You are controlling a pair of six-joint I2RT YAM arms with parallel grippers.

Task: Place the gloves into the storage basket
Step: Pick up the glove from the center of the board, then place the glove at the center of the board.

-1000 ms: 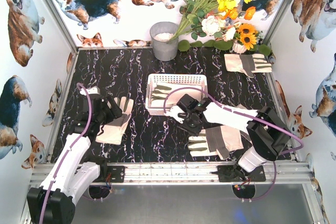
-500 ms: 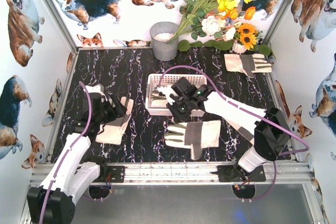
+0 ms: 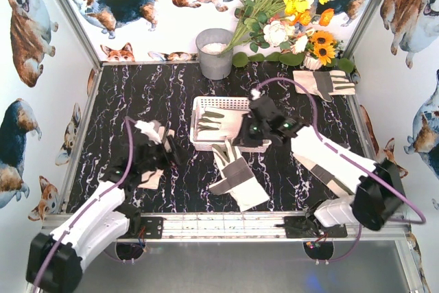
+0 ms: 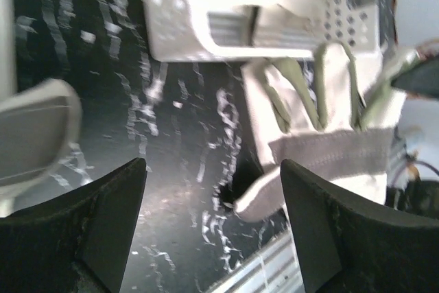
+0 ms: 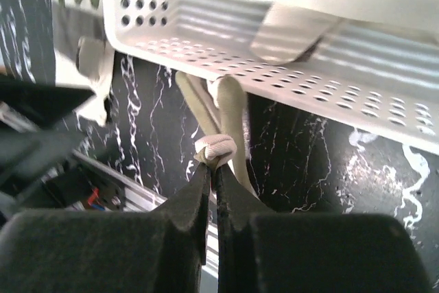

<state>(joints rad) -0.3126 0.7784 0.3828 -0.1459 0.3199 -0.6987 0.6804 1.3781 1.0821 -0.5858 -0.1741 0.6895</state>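
Item 1, right gripper [image 5: 212, 169]: clenched on a fingertip of the first glove [image 3: 236, 176], just outside the near wall of the storage basket [image 3: 233, 103]. The glove's palm and cuff are spread toward the near edge of the marbled table [image 3: 137, 94].
Item 2, left gripper [image 4: 212, 169]: released, jaws wide, nothing between them, moving right, past the second glove [image 3: 149, 180] at the left, toward the first glove.
Item 3, third glove [image 3: 214, 120]: lodged inside the basket.
Item 4, fourth glove [image 3: 322, 81]: laid at the far right, beside the flowers [image 3: 288, 12].

Matt cloth gloves [image 3: 236, 176], perforated plastic basket [image 3: 226, 101], glossy tabletop [image 3: 151, 101].
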